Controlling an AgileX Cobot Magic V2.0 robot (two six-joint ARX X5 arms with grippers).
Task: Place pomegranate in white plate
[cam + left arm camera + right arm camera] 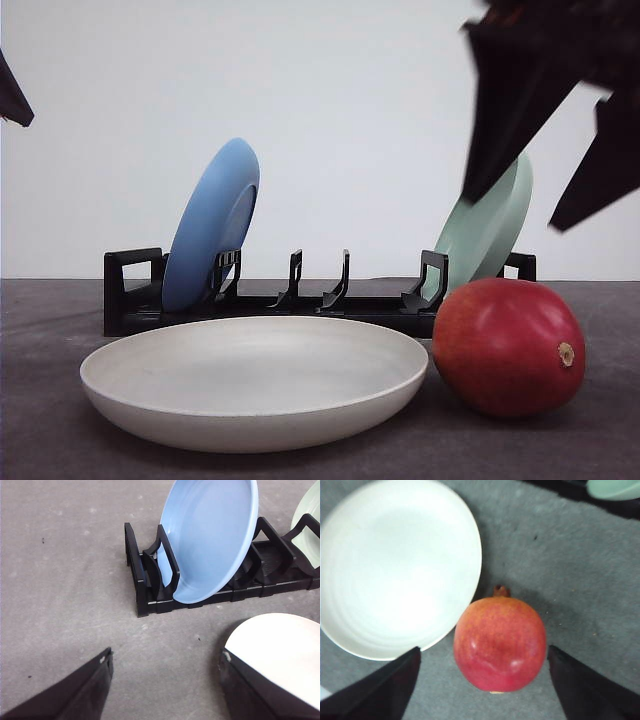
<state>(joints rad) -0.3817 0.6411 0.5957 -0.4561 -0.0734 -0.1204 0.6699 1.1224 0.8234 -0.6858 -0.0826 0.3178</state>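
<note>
Blurred right gripper [560,150] above pomegranate [509,346], cropped.

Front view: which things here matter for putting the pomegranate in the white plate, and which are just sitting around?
Part of the job:
- glossy red roundish pomegranate, on the table beside the plate
- wide shallow off-white plate, empty
- right gripper, open above the pomegranate

Just lying about:
- blue round plate, standing in the rack
- pale green plate, also racked
- black slotted dish rack

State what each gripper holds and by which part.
Nothing is held. The right gripper is open above the pomegranate; the left gripper is open over the table.
</note>
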